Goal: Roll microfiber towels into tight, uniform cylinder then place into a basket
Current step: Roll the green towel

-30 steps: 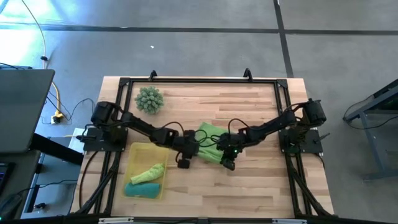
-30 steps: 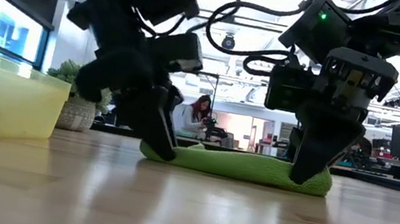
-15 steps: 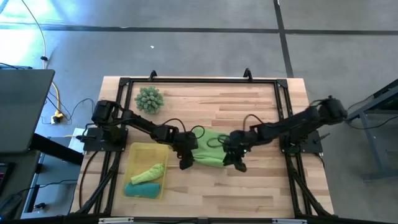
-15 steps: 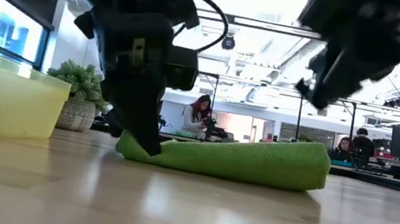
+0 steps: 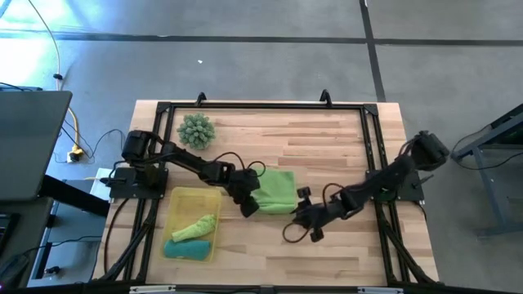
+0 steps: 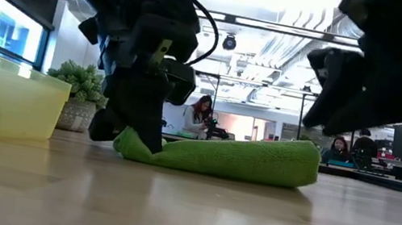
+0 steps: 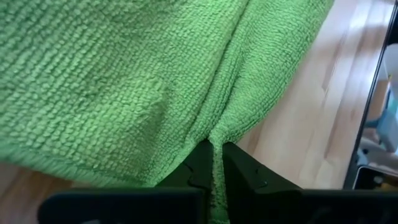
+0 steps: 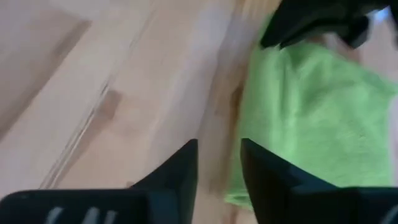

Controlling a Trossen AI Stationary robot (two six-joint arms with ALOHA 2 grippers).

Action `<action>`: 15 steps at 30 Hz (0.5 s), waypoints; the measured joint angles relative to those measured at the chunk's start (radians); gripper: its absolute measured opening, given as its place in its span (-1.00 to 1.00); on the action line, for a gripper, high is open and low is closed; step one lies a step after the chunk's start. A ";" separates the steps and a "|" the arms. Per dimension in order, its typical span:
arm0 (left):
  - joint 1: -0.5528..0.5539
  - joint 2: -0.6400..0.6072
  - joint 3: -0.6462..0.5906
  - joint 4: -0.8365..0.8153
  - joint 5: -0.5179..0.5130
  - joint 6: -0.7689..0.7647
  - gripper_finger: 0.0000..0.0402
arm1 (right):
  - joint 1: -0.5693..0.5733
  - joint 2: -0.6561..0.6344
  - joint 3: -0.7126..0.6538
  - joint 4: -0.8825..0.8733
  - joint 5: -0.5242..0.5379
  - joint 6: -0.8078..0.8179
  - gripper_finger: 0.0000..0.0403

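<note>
The lime towel (image 5: 276,190) lies folded flat on the wooden table (image 5: 327,147), a rough rectangle, its long axis running from the left gripper (image 5: 248,205) toward the right gripper (image 5: 306,222). From table height it is a low wedge (image 6: 226,156), thicker at the end away from the left gripper and thin where that gripper meets it. Its surface is a nubbly, looped microfiber (image 7: 124,81), soft, with a rounded folded edge.

The left gripper is clamped on the towel's near corner: in its wrist view the two dark fingers (image 7: 242,171) stand almost together with a thin pleat of cloth pinched between them, and the fabric fans out ahead of them.

The right gripper is off the towel, just beside its other end and above the bare wood; its fingers (image 8: 177,171) stand apart with nothing between them, and the towel's edge shows ahead of them and a little to one side.

On the far side of the left gripper from the towel sits the basket (image 5: 175,201), a shallow translucent yellow tray with rounded corners. In it lie two rolled towels side by side, a lime roll (image 5: 194,225) and a teal roll (image 5: 186,248), the lime one lying slantwise and the teal one nearly straight across the tray.

A spiky pale-green ball (image 5: 195,131) rests well beyond the left arm, near the table's back edge.
</note>
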 joint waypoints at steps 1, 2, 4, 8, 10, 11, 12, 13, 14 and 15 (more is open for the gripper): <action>0.001 0.000 0.000 0.000 0.001 -0.009 -0.92 | 0.004 0.020 0.000 0.008 0.000 0.000 -0.41; 0.000 0.000 0.000 0.000 0.001 -0.017 -0.92 | 0.005 0.039 0.000 0.019 0.000 0.000 -0.35; 0.000 0.000 0.000 0.003 0.001 -0.031 -0.91 | 0.004 0.073 0.000 0.027 0.016 -0.005 -0.26; 0.000 0.000 0.000 0.005 0.001 -0.044 -0.91 | 0.004 0.110 0.000 0.031 0.115 0.001 -0.18; 0.000 0.000 0.000 0.006 -0.001 -0.058 -0.91 | 0.007 0.110 0.000 0.041 0.149 0.000 -0.18; 0.000 0.000 0.000 0.006 0.000 -0.061 -0.91 | 0.007 0.110 0.001 0.046 0.161 -0.004 -0.19; 0.000 0.000 0.000 0.006 0.000 -0.061 -0.91 | 0.007 0.110 0.001 0.046 0.168 -0.016 -0.19; 0.000 0.000 0.000 0.006 -0.001 -0.067 -0.91 | 0.007 0.110 0.001 0.042 0.173 -0.032 -0.20; 0.000 0.000 0.000 0.006 -0.001 -0.076 -0.91 | 0.007 0.110 0.001 0.039 0.177 -0.044 -0.20; 0.000 0.000 0.000 0.007 -0.001 -0.081 -0.91 | 0.007 0.114 0.001 0.040 0.179 -0.054 -0.20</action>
